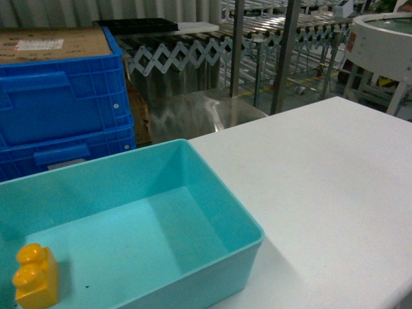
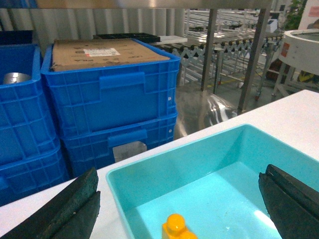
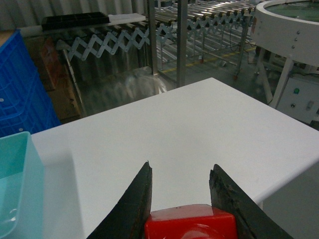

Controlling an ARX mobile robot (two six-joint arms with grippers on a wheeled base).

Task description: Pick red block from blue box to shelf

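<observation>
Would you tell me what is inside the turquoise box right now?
Inside the blue box only a yellow brick shows, standing near its left end. The red block is outside it, held between the right gripper fingers. The box's nearest corner is out of frame.

Even, cool indoor light from overhead, all three views soft and slightly hazy with a bluish cast. The flat white table top (image 1: 322, 187) looks washed out and takes a soft shadow beside the light turquoise plastic tub (image 1: 212, 187), while glare smears the shiny stainless-steel sheet (image 1: 193, 112) behind it. In both wrist views the near black gripper fingers (image 3: 134, 209) are fairly sharp.
</observation>
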